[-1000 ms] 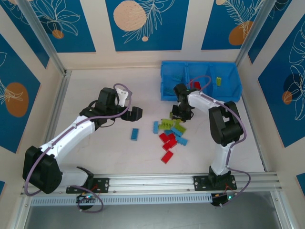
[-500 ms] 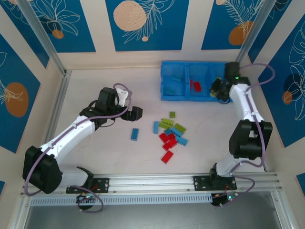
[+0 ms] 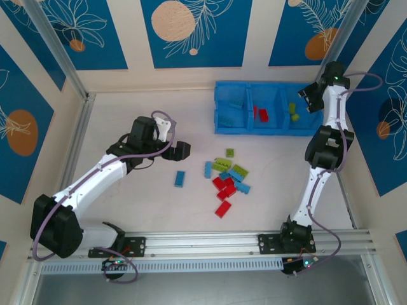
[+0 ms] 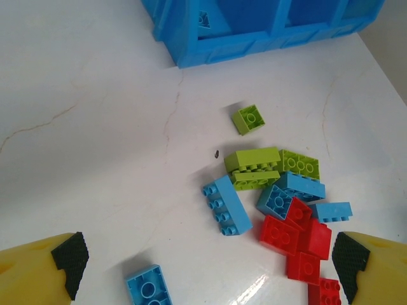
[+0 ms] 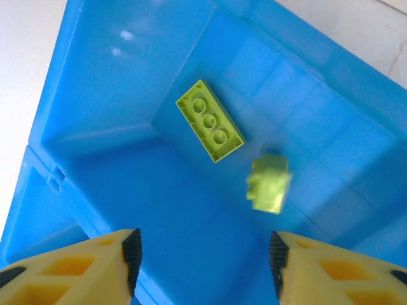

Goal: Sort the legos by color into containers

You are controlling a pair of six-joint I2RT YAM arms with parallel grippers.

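A loose pile of red, light blue and lime green legos (image 3: 229, 178) lies mid-table. The blue three-compartment tray (image 3: 235, 129) stands at the back right. My right gripper (image 3: 310, 96) hangs over its right compartment, open. In the right wrist view a blurred green brick (image 5: 269, 184) is loose between and beyond my right gripper (image 5: 203, 257), beside a longer green brick (image 5: 210, 129) lying on the compartment floor (image 5: 95, 95). My left gripper (image 3: 181, 151) is open and empty, left of the pile. In its wrist view the left gripper (image 4: 206, 260) looks down on the pile (image 4: 280, 190).
A single blue brick (image 3: 180, 178) lies left of the pile and one red brick (image 3: 222, 210) nearer the front. A small green brick (image 3: 229, 152) sits behind the pile. Red bricks (image 3: 262, 115) are in the middle compartment, a blue one (image 3: 236, 103) in the left.
My right arm swung from the pile up to the tray's right compartment and its jaws opened, letting go of a green brick. The left arm has not moved.
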